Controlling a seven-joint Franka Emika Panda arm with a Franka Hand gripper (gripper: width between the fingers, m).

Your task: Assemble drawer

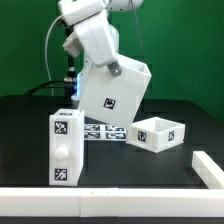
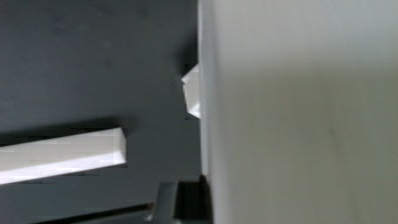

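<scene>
My gripper (image 1: 103, 63) is shut on the top wall of the large white box casing (image 1: 115, 92) and holds it tilted in the air above the marker board. In the wrist view the casing wall (image 2: 302, 110) fills one side, and one dark finger (image 2: 178, 200) lies against it; the other finger is hidden behind the wall. A knobbed tray (image 1: 64, 149) stands on end on the exterior view's left. A second, open-topped tray (image 1: 160, 132) rests on the table on the exterior view's right.
The marker board (image 1: 104, 132) lies flat on the black table under the lifted casing. A white rail (image 1: 60, 206) runs along the front edge and another (image 1: 208, 170) along the exterior view's right. A white bar (image 2: 63, 155) shows in the wrist view.
</scene>
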